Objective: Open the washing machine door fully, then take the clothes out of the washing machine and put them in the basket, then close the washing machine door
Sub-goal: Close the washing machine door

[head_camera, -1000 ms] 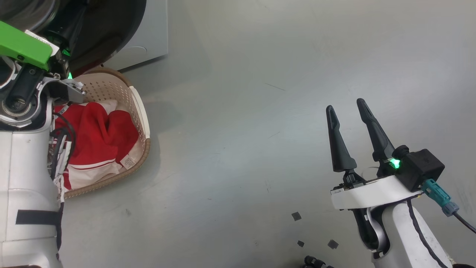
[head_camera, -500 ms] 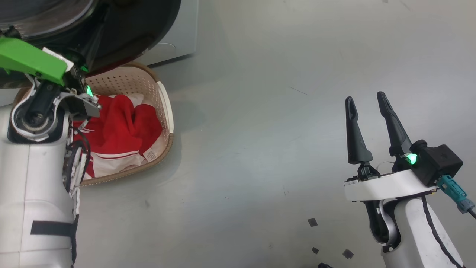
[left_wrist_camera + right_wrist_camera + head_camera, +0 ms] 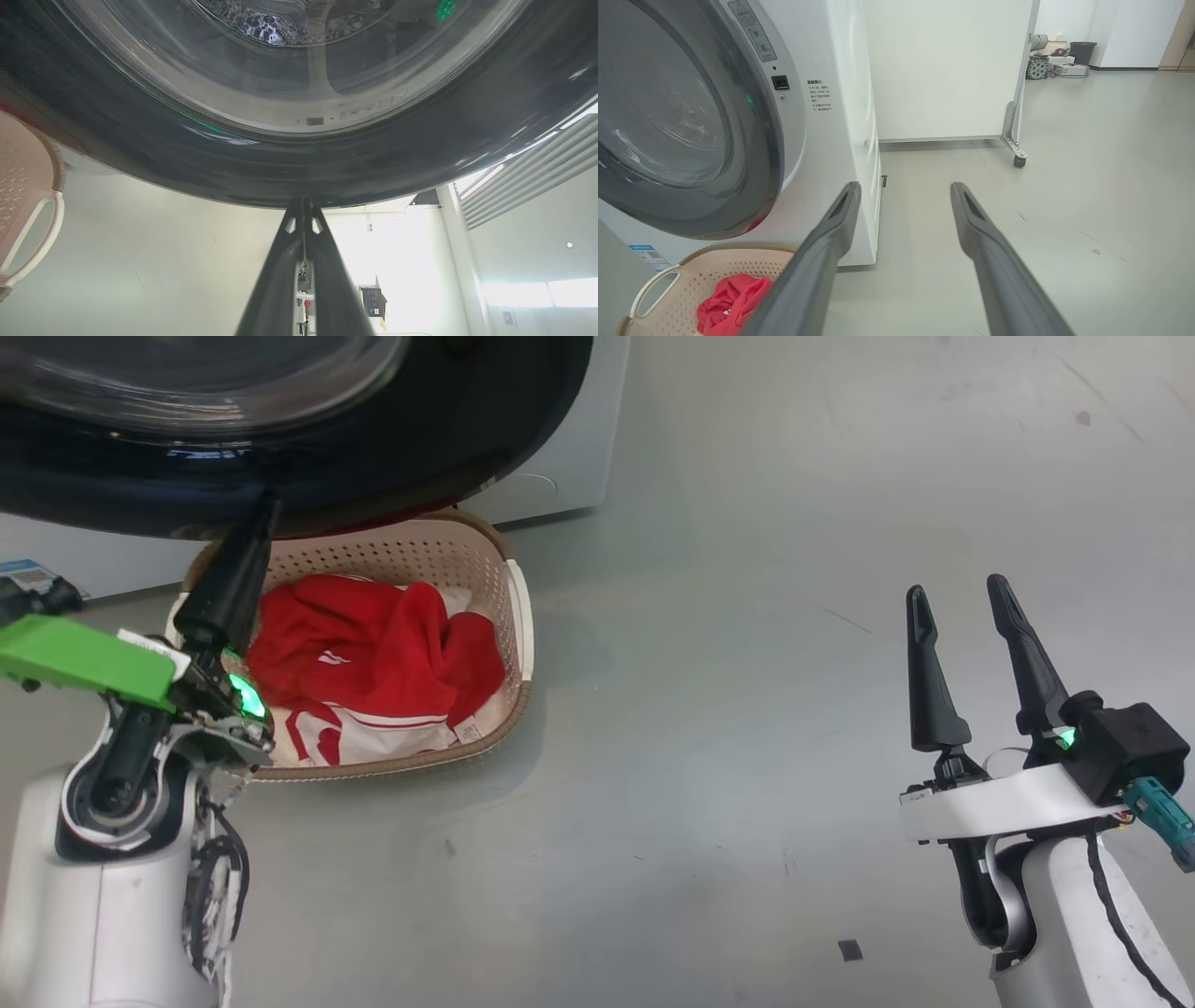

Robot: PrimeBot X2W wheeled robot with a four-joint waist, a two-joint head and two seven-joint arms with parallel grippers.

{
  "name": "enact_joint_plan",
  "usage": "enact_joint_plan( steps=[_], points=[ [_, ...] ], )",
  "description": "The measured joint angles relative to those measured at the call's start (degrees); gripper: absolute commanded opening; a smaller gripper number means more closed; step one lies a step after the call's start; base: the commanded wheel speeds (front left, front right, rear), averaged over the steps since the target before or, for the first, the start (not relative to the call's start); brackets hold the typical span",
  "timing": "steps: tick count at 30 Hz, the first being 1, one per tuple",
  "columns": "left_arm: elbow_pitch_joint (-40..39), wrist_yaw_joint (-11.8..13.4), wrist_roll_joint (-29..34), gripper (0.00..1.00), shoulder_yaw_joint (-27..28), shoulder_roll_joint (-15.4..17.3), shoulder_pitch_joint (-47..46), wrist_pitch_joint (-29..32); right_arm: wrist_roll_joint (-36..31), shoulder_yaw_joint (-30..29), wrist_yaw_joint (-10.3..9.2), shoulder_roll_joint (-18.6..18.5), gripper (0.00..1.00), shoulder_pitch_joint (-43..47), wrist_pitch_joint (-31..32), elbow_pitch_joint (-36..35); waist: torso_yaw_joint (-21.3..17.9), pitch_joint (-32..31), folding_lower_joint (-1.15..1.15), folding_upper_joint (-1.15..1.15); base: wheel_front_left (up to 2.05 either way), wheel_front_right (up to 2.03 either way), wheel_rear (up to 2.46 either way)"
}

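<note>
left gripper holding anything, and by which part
Nothing held: the left gripper is shut empty, its tips at the black rim of the washing machine door.

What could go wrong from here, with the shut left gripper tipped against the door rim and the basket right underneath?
1. The left gripper, shut, meets the washing machine door with just its narrow tips on the glossy, curved black rim; a push could skid off sideways.
2. The basket sits under the door's lower edge and close beside the left wrist; either might bump or drag it.
</note>
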Motion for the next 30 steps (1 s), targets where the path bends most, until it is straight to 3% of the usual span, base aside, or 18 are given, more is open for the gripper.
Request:
enact_joint_plan(
  steps=[2,3,4,5,15,21,30],
  points=[
    [-1.51,0.0,-0.01,0.03,0.23,-0.47,2.19,-0.55,-0.27,-0.27,0.0,-0.37,1.0,0.53,-0.01,0.26,1.1,-0.86,0.0,0.0,0.0,0.0,0.0],
    [-2.43,0.0,-0.23,0.18,0.57,-0.65,3.18,-0.77,-0.42,-0.35,0.0,-0.54,1.0,0.75,-0.01,0.42,1.67,-1.31,0.0,0.0,0.0,0.0,0.0],
    [-3.31,0.0,-0.94,0.44,0.83,-0.69,4.11,-0.9,-0.47,-0.41,0.0,-0.62,1.0,0.93,-0.01,0.57,2.18,-1.78,0.0,0.0,0.0,0.0,0.0],
    [-4.05,0.0,-1.42,0.99,1.08,-0.7,4.99,-1.13,-0.52,-0.44,0.0,-0.64,1.0,1.18,-0.01,0.67,2.68,-2.28,0.0,0.0,0.0,0.0,0.0],
    [-9.43,0.0,2.0,1.0,2.12,-0.76,15.96,-4.17,-0.89,-0.89,-0.35,-0.76,1.0,5.03,-0.01,2.22,6.81,-8.19,0.0,0.0,0.0,0.0,0.0],
    [-10.73,0.0,11.82,1.0,0.81,0.23,21.22,-7.55,-0.89,-1.4,-0.44,-1.11,1.0,7.26,-0.01,2.88,8.41,-11.27,0.0,0.0,0.0,0.0,0.0],
    [-14.7,-0.01,32.18,1.0,-3.37,5.52,26.47,-17.27,-0.89,-1.38,-0.92,-1.04,1.0,10.58,-0.01,3.58,10.64,-16.63,0.0,0.0,0.0,0.0,0.0]
  ],
)
